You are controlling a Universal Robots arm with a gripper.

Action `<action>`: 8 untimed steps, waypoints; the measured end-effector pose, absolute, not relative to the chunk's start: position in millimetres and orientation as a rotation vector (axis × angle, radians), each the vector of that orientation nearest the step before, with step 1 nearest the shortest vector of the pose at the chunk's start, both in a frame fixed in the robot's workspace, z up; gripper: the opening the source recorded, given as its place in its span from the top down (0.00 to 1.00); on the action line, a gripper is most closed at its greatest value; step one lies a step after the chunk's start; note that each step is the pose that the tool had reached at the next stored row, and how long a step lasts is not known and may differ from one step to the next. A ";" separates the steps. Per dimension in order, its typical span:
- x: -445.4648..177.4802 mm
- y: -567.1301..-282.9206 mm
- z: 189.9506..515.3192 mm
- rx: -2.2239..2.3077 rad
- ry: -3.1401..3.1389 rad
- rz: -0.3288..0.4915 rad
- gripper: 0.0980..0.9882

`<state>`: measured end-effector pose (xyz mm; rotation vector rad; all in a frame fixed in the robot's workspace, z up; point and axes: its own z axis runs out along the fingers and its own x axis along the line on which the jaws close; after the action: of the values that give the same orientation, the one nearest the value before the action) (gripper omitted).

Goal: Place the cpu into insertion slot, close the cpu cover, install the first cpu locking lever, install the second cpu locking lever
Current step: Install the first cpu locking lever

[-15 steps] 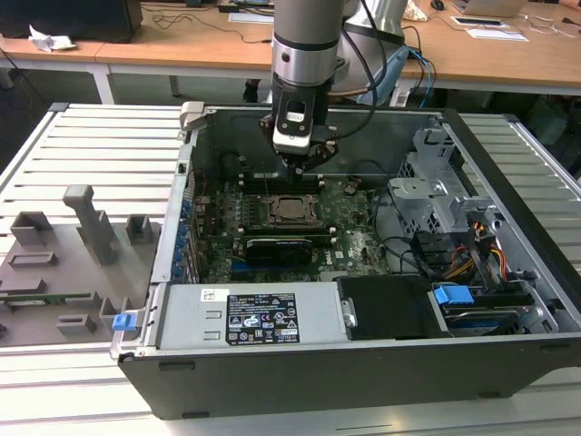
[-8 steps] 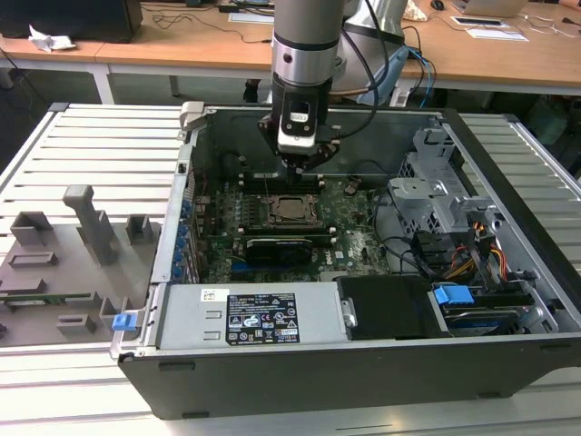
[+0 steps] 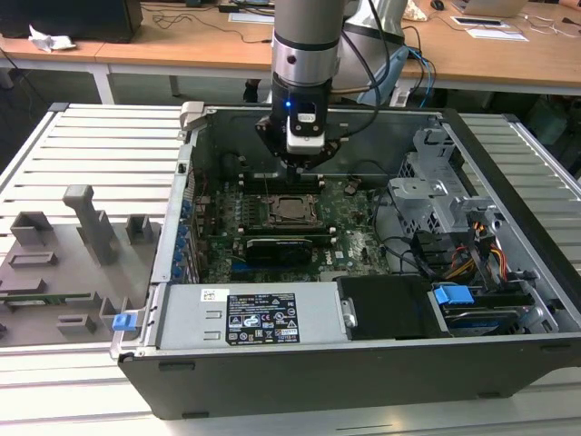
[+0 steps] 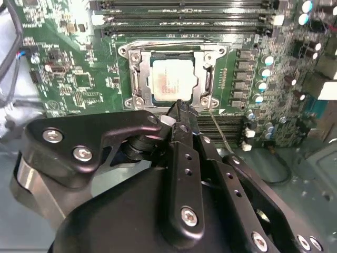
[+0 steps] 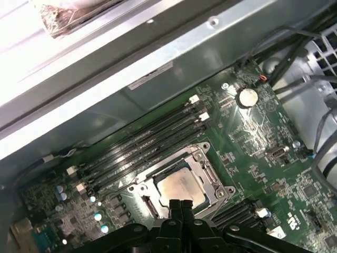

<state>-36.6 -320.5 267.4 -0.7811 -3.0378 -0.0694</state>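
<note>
Computer case [image 3: 363, 377]: is lying open on a slatted table, its near wall facing the exterior view.
Power supply [image 3: 259, 318]: is sitting along that near wall, towards the exterior view's left.
Black card [image 3: 277, 247]: is standing on the green board, just nearer than the socket.
Cpu [image 4: 171, 81]: is sitting flat in the insertion slot [image 4: 126, 52], mid-board, silver top up.
Cpu cover [image 4: 138, 79]: is lying down around the chip, framing it.
Wire lever [image 4: 218, 129]: is angling out from one corner of the socket; possibly unlatched, hard to tell.
Gripper [image 4: 176, 107]: is hanging just over the socket's edge, fingers pressing together with nothing between them.
Memory slots [image 5: 152, 137]: are running just beyond the socket.
Wooden desk [image 3: 182, 41]: is standing far behind the case.
</note>
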 end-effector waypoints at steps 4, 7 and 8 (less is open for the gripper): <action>-36.6 -320.5 267.4 -0.672 -3.062 -0.069 0.99; -36.6 -320.5 267.4 -0.569 -3.081 -0.069 0.99; -36.6 -320.5 267.4 -0.539 -3.086 -0.069 0.99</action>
<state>-36.6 -320.5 267.4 -0.5395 -3.0864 -0.0687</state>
